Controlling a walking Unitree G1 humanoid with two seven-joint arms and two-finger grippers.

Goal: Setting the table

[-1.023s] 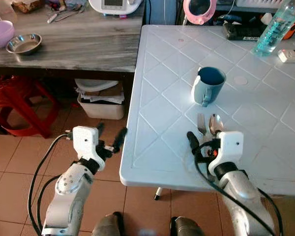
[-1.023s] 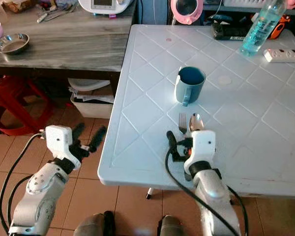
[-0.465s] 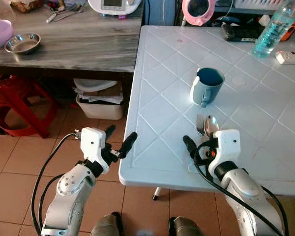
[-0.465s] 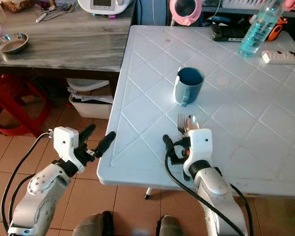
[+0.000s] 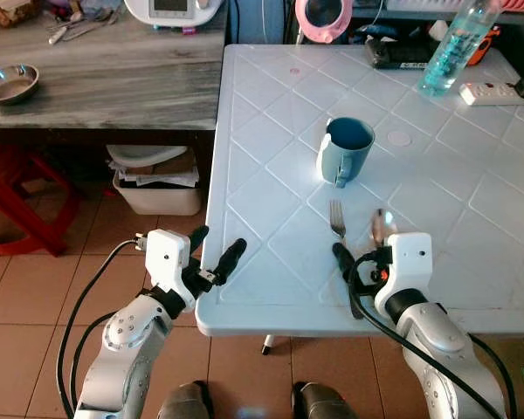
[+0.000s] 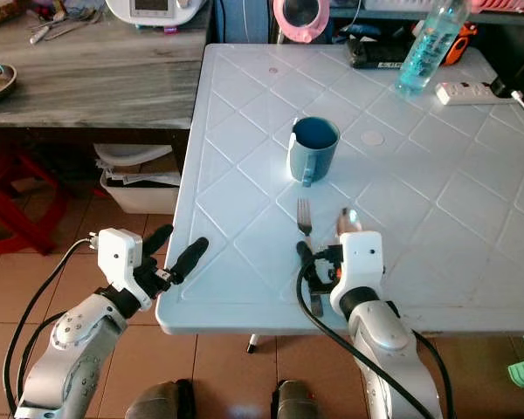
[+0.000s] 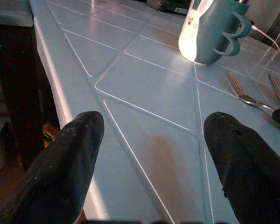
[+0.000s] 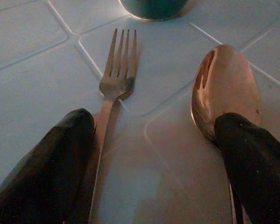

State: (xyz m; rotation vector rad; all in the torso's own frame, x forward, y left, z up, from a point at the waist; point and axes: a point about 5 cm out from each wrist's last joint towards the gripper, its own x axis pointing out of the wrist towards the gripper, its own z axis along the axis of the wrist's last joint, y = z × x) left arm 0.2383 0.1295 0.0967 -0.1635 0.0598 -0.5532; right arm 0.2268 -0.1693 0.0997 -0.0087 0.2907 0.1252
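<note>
**Fork and spoon lying by the mug**

Head view: fork [image 5: 336,219] and spoon [image 5: 378,224] are lying just nearside of the mug [image 5: 345,150], right gripper [image 5: 360,272] hovering wide over their handles. Left wrist view: left gripper [image 7: 154,163] is gaping wide at the table [image 7: 144,88] edge.

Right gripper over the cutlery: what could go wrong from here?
1. The right gripper is open with fork and spoon both under its fingers; closing may catch both or skew them.
2. The mug stands just beyond the fork tines; a forward push could nudge it.
3. The left gripper is open at the table edge; lowering it could hit the rim.
</note>
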